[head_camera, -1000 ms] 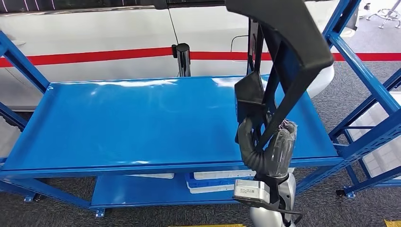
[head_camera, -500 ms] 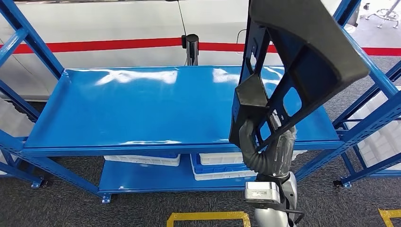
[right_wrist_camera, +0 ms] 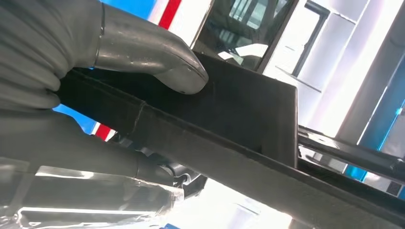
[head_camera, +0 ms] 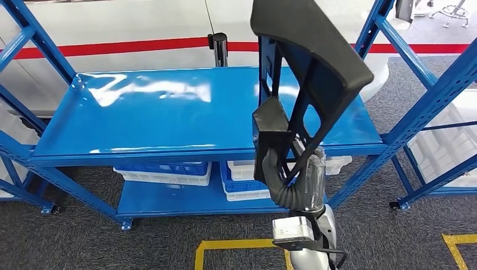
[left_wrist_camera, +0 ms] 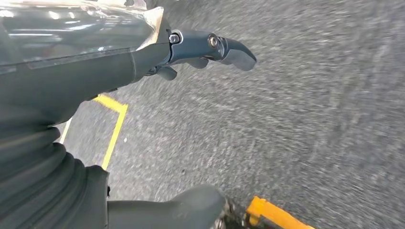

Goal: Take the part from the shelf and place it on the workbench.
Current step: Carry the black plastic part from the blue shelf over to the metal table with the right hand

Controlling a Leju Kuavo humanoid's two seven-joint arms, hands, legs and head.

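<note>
A large black moulded part point(head_camera: 315, 67) with open cut-outs stands upright in front of the blue shelf rack point(head_camera: 169, 112). My right hand point(head_camera: 292, 180) grips it at its lower end. In the right wrist view the grey thumb point(right_wrist_camera: 153, 52) presses on the part's flat black face point(right_wrist_camera: 239, 109). The part hides some of the rack's top deck. My left hand point(left_wrist_camera: 95, 71) hangs over grey carpet with its fingers point(left_wrist_camera: 210, 45) stretched out and apart, holding nothing.
White and blue bins point(head_camera: 163, 173) sit on the rack's lower deck. A second blue rack point(head_camera: 427, 112) stands at the right. A black post point(head_camera: 217, 48) rises behind the shelf before a white wall with a red stripe. Yellow floor tape point(head_camera: 236, 246) lies near my feet.
The whole picture has shifted: the camera has drawn back from the rack, showing more floor and the lower deck. My right hand still holds the part upright.
</note>
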